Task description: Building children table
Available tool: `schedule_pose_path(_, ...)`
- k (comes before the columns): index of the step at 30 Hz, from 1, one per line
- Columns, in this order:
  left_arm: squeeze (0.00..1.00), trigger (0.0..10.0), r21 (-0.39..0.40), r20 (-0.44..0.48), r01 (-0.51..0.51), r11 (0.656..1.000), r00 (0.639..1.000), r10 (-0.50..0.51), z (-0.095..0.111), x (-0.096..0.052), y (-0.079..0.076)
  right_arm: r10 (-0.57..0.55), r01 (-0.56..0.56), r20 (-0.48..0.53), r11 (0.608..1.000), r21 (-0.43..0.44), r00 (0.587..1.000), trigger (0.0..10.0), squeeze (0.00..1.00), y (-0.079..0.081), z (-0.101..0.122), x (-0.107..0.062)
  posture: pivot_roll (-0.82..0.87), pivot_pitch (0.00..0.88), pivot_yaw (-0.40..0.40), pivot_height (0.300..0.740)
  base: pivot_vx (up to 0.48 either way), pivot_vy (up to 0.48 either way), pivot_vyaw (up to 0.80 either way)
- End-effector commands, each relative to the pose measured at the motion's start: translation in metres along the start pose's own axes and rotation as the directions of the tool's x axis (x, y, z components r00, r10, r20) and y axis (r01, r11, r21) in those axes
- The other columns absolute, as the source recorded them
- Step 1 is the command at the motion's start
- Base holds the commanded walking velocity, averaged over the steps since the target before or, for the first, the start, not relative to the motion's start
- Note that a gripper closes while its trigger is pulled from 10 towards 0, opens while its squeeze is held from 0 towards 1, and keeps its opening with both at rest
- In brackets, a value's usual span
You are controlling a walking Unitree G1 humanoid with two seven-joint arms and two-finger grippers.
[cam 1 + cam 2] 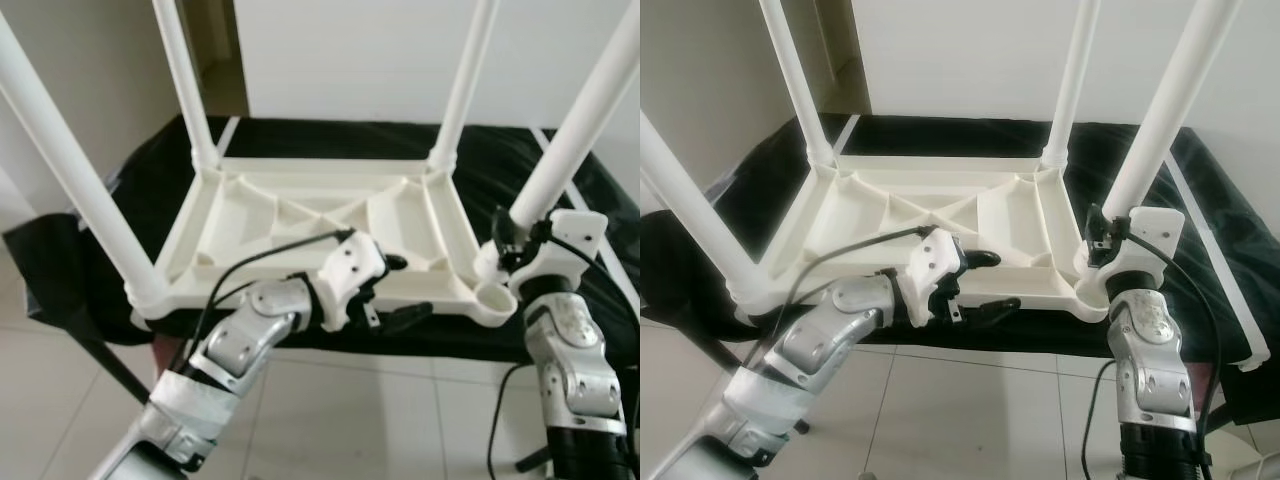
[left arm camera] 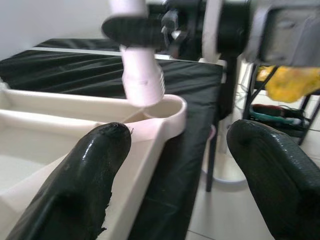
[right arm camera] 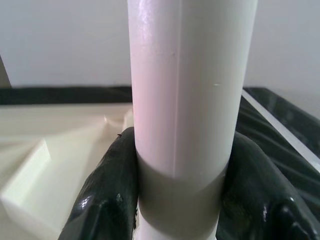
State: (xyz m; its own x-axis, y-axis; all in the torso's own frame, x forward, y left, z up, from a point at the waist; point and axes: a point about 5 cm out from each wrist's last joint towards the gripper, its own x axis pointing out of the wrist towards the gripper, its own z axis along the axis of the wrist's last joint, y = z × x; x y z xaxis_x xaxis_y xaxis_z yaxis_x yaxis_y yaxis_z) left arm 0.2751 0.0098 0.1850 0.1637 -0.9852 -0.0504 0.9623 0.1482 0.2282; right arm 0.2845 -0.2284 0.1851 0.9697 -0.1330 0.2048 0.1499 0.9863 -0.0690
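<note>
A white plastic tabletop [image 1: 300, 215] lies upside down on a black-covered surface [image 1: 480, 150]. Legs stand in three corners: far left [image 1: 185, 80], far right [image 1: 462, 85] and near left [image 1: 70, 170]. My right gripper [image 1: 510, 245] is shut on the fourth leg [image 1: 575, 125], low on its shaft; its fingers [image 3: 107, 190] clasp both sides. That leg leans, and its lower end [image 2: 142, 75] meets the rim of the near right socket [image 1: 493, 298]. My left gripper [image 1: 408, 288] is open and straddles the tabletop's near edge, one finger [image 2: 95, 165] over the tray, the other outside.
The black cover hangs over the front edge above a pale tiled floor [image 1: 400, 410]. White walls stand behind, with an opening at the far left [image 1: 215, 60]. Past the right end are a dark rack holding something yellow [image 2: 292, 82] and a white stand base [image 2: 227, 175].
</note>
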Motion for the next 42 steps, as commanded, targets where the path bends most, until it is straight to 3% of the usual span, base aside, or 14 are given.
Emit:
schedule_pose_path(1,0.0,10.0,-0.005,-0.003,-0.026,1.0,1.0,0.026,0.0,0.0,-0.002,0.0,0.0,0.006,1.0,-0.011,1.0,10.0,0.0,0.001,-0.001,-0.001,-0.04,0.004,0.01,0.74,0.0,0.0,0.0)
schedule_pose_path(3,0.0,10.0,-0.011,0.001,-0.018,1.0,1.0,0.018,0.0,0.0,-0.003,-0.007,0.007,0.001,1.0,-0.017,1.0,10.0,0.0,0.001,-0.002,-0.002,-0.04,0.007,0.011,0.74,0.0,0.0,0.0)
schedule_pose_path(5,0.0,10.0,-0.1,0.018,-0.038,0.994,0.999,0.04,-0.002,0.005,-0.005,-0.033,0.034,-0.025,0.999,0.01,0.999,10.0,0.0,-0.001,-0.012,-0.006,-0.04,0.012,0.013,0.74,0.0,0.0,0.0)
schedule_pose_path(7,0.0,10.0,-0.13,-0.005,-0.049,0.99,0.999,0.049,-0.006,0.009,-0.009,-0.045,0.046,-0.038,0.998,0.03,0.998,10.0,0.0,0.0,-0.018,-0.011,-0.04,0.021,0.014,0.74,0.0,0.0,0.0)
schedule_pose_path(16,0.0,10.0,-0.168,-0.065,-0.064,0.984,0.996,0.054,-0.013,0.01,-0.012,-0.042,0.043,-0.04,0.999,0.031,0.998,10.0,0.0,0.006,-0.026,-0.02,-0.04,0.033,0.014,0.74,0.0,0.0,0.0)
schedule_pose_path(25,0.0,10.0,-0.168,-0.077,-0.088,0.982,0.994,0.076,-0.012,0.007,-0.006,-0.04,0.042,-0.067,0.999,0.033,0.997,10.0,0.0,0.011,-0.036,-0.03,-0.05,0.037,0.019,0.74,0.0,0.0,0.0)
schedule_pose_path(34,0.0,10.0,-0.162,-0.082,-0.093,0.982,0.993,0.081,-0.01,0.007,-0.005,-0.007,0.003,-0.091,0.999,-0.047,0.996,10.0,0.0,0.007,-0.05,-0.036,-0.05,0.041,0.023,0.74,0.0,0.0,0.0)
schedule_pose_path(42,0.0,10.0,-0.164,-0.081,-0.097,0.982,0.993,0.085,-0.009,0.007,-0.005,0.1,-0.113,-0.104,0.986,-0.123,0.99,10.0,0.0,0.012,-0.062,-0.04,-0.05,0.042,0.022,0.74,0.0,0.0,0.0)
